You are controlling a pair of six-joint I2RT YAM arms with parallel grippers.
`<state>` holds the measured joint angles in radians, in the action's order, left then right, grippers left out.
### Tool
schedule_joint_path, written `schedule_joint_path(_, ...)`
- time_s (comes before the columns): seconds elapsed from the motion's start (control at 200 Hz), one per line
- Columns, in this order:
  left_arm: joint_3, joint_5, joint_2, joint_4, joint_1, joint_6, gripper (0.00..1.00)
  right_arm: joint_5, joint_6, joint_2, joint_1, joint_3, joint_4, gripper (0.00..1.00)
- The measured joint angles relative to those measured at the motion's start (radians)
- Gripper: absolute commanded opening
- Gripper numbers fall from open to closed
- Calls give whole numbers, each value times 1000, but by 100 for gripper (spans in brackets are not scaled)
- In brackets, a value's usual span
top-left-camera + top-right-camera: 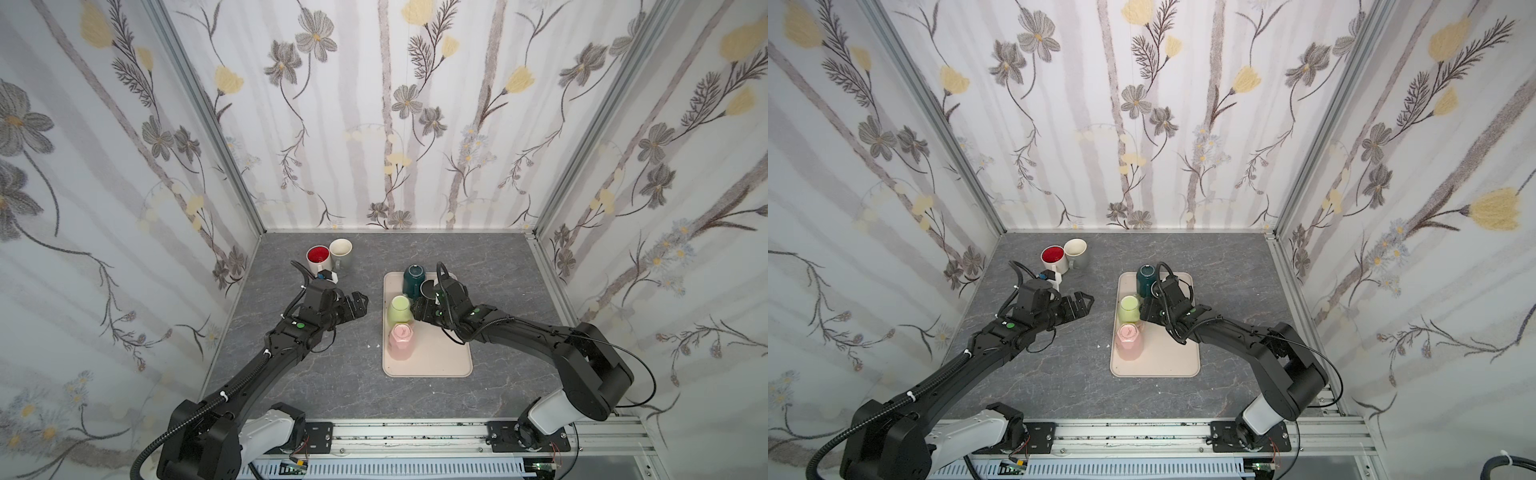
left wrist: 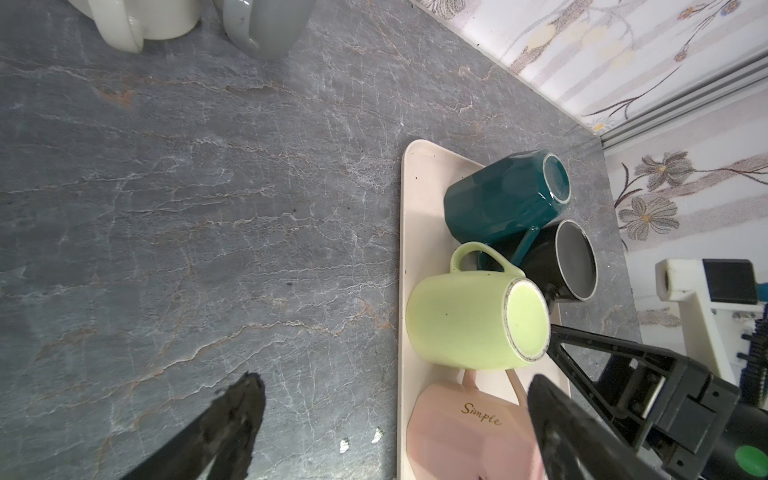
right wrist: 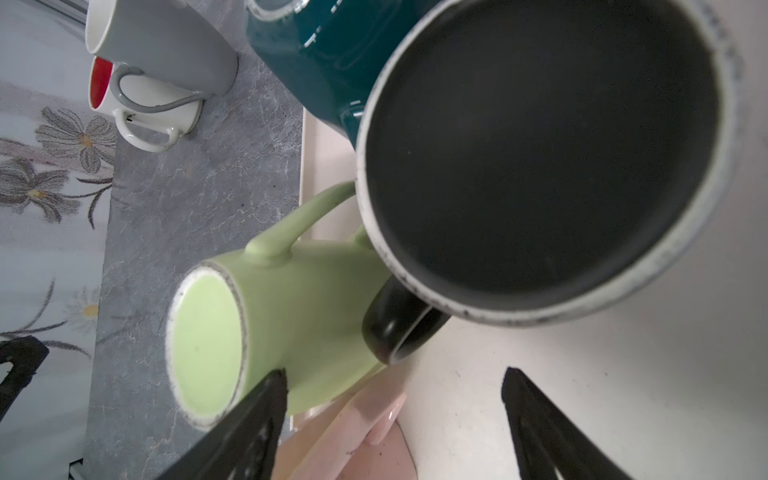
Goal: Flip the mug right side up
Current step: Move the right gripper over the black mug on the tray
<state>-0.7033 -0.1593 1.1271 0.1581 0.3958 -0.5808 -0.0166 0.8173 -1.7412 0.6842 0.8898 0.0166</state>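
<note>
Several mugs stand bottom up on a cream tray (image 1: pixel 440 361): teal (image 1: pixel 414 278), black (image 1: pixel 428 288), light green (image 1: pixel 399 311) and pink (image 1: pixel 401 340). My right gripper (image 1: pixel 419 311) hangs low over the tray, just right of the green mug. In the right wrist view its jaws (image 3: pixel 395 382) are apart. One finger lies along the green mug (image 3: pixel 291 311), and the black mug's handle (image 3: pixel 399 332) sits just ahead of the gap. Nothing is clamped. My left gripper (image 1: pixel 359 301) is open over bare table left of the tray, holding nothing.
Two upright mugs stand at the back left: a white one with a red inside (image 1: pixel 318 257) and a grey one (image 1: pixel 341 249). The left arm's wrist is close in front of them. Patterned walls close in the table on three sides.
</note>
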Motion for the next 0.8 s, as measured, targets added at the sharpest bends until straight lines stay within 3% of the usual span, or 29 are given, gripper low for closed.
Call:
schedule_joint_path(0.125, 0, -3, 7, 2, 0, 2, 100, 29, 2, -21, -2, 15, 29, 61)
schedule_joint_path(0.295, 0, -17, 11, 2, 0, 2, 100, 71, 19, -12, -12, 2, 35, 53)
schedule_joint_path(0.799, -5, -26, 38, -5, 0, 5, 100, 161, -2, 55, -71, -37, 130, 53)
